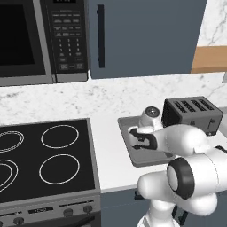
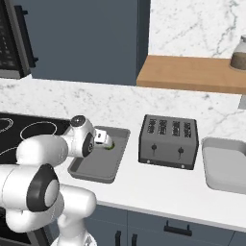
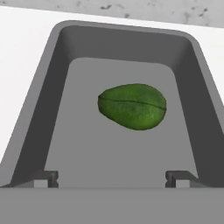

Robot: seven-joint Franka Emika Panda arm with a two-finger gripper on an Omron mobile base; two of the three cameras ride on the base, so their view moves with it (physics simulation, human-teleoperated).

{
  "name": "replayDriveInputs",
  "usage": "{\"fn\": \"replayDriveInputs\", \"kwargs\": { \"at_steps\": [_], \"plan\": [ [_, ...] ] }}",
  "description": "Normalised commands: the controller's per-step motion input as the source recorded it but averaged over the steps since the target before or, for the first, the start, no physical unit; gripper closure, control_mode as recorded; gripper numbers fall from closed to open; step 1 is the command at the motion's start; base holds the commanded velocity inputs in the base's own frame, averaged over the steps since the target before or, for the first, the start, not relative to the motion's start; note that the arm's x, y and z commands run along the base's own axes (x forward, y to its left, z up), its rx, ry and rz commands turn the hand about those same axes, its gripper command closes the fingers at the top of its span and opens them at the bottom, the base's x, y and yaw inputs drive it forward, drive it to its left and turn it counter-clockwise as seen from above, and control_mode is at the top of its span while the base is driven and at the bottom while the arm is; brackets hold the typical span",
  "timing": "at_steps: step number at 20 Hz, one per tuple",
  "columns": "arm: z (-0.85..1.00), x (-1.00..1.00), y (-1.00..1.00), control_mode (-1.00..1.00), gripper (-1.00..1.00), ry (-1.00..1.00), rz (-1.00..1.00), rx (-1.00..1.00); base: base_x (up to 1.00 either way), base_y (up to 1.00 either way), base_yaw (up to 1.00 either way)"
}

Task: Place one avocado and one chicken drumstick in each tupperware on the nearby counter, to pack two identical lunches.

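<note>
**Avocado lies in the left tupperware**

The hand (image 3: 112, 177) hangs over the grey tupperware (image 3: 57, 87) on the worktop (image 2: 158, 190), its fingers spread and holding nothing. The avocado (image 3: 132, 106) lies free on the box floor, toward the far end. To finish well, I would lift straight up, so no finger knocks the fruit.

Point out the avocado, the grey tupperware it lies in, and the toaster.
avocado (image 3: 132, 106): hand view, middle of its green skin.
grey tupperware (image 3: 57, 109): hand view, on its left inner wall.
toaster (image 2: 168, 149): right base view, on its front face.
</note>
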Motion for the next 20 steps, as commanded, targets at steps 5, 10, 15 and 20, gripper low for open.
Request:
{"fn": "replayDriveInputs", "kwargs": {
  "at_steps": [5, 10, 15, 20],
  "plan": [
    [0.92, -0.95, 0.0, -1.0, -1.0, 0.02, 0.0, 0.04, 0.0, 0.0, 0.0],
    [0.68, -0.83, 0.0, -1.0, -1.0, 0.02, 0.01, 0.02, 0.0, 0.0, 0.0],
    [0.45, -0.61, 0.0, -1.0, -1.0, 0.15, 0.0, -0.03, 0.0, 0.0, 0.0],
    [0.66, -0.22, 0.0, -1.0, -1.0, 0.2, 0.0, -0.03, 0.0, 0.0, 0.0]
  ]
}}
